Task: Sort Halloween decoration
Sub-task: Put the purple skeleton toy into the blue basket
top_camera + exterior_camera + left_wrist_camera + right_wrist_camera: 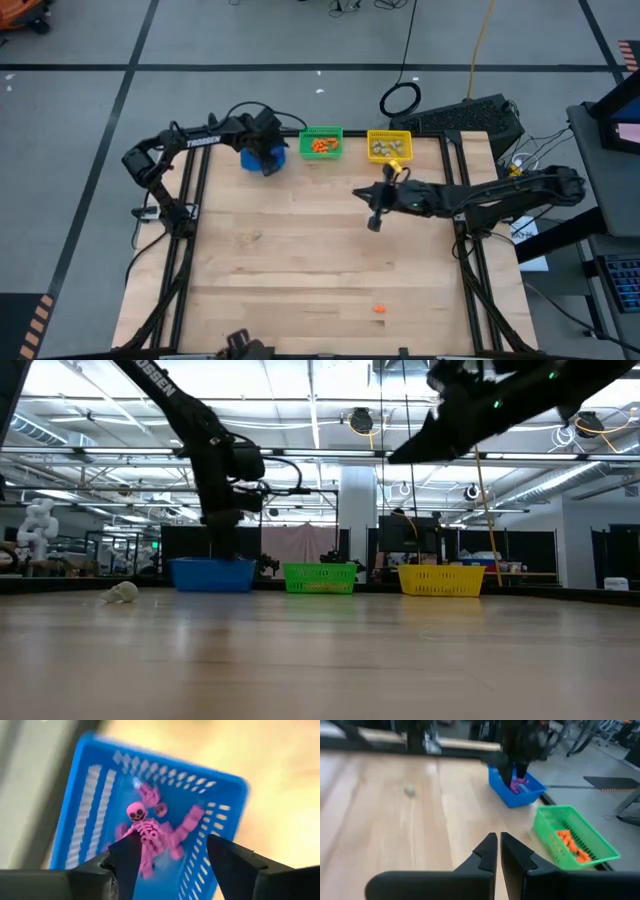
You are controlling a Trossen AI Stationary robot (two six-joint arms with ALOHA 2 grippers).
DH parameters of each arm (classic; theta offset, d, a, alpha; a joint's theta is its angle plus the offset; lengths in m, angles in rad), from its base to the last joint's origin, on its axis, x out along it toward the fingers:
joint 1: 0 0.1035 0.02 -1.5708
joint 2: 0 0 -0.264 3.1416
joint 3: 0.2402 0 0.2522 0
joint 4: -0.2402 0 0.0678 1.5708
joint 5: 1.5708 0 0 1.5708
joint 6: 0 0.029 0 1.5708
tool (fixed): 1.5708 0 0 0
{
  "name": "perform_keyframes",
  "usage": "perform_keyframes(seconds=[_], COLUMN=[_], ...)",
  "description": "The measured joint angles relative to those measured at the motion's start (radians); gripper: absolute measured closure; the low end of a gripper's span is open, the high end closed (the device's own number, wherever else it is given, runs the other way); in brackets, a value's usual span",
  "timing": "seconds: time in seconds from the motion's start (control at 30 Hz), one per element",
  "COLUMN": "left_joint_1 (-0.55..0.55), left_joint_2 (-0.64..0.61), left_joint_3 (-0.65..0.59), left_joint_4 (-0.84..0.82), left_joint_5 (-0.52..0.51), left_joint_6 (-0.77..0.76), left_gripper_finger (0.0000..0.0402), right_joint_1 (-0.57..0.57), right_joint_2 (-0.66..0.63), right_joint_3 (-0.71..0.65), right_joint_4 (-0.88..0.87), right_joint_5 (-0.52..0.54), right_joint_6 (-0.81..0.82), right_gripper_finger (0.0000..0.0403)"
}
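My left gripper [172, 845] is open and hangs over the blue bin [95, 820] at the table's far edge [265, 152]. Purple trinkets lie in that bin, among them a purple skeleton [145, 827] that shows between the fingers. My right gripper [498, 851] is shut with nothing between its fingers. It hovers above the table near the yellow bin [376, 222]. Orange trinkets [322, 145] fill the green bin, and pale ones [388, 148] the yellow bin. One orange trinket [380, 309] lies near the table's near edge. One pale trinket [122, 592] lies on the left part of the table.
The blue [212, 573], green [320, 577] and yellow [441, 579] bins stand in a row along the far edge. Dark frame rails [470, 250] run along the table's left and right sides. The wooden surface [300, 280] between the bins and the near edge is mostly bare.
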Motion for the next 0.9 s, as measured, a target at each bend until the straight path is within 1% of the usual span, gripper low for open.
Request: perform_keyframes(seconds=[0.1,0.23,0.3,0.4,0.5,0.53,0.6,0.67,0.77,0.9], left_joint_1=[-0.014,-0.025,-0.030,-0.030,-0.029,-0.029,-0.030,-0.032,-0.038,-0.064], left_joint_2=[0.000,0.000,0.000,0.000,-0.012,-0.020,-0.041,-0.064,-0.089,-0.096], left_joint_3=[0.000,0.000,0.000,0.000,-0.001,-0.001,-0.001,-0.001,-0.001,-0.001], left_joint_4=[-0.004,-0.010,-0.012,-0.012,-0.015,-0.016,-0.026,-0.032,-0.034,-0.036], left_joint_5=[0.179,0.329,0.351,0.352,0.358,0.374,0.444,0.554,0.727,0.874], left_joint_6=[0.016,0.036,0.040,0.047,0.053,0.065,0.090,0.104,0.109,0.093], left_gripper_finger=[0.0184,0.0199,0.0204,0.0208,0.0217,0.0223,0.0237,0.0257,0.0292,0.0342], right_joint_1=[-0.007,-0.009,-0.009,-0.020,-0.033,-0.036,-0.037,-0.036,-0.035,-0.019], right_joint_2=[0.097,0.229,0.281,0.333,0.357,0.358,0.356,0.357,0.358,0.357], right_joint_3=[0.000,0.000,0.000,0.000,0.000,0.000,0.000,0.000,0.015,0.072], right_joint_4=[0.047,0.185,0.262,0.356,0.411,0.416,0.430,0.440,0.434,0.397], right_joint_5=[-0.001,0.000,-0.001,-0.001,0.000,0.000,-0.001,-0.012,-0.073,-0.079], right_joint_6=[-0.036,-0.090,-0.111,-0.118,-0.117,-0.117,-0.119,-0.138,-0.156,-0.146], right_gripper_finger=[0.0382,0.0347,0.0324,0.0294,0.0276,0.0275,0.0276,0.0284,0.0299,0.0302])
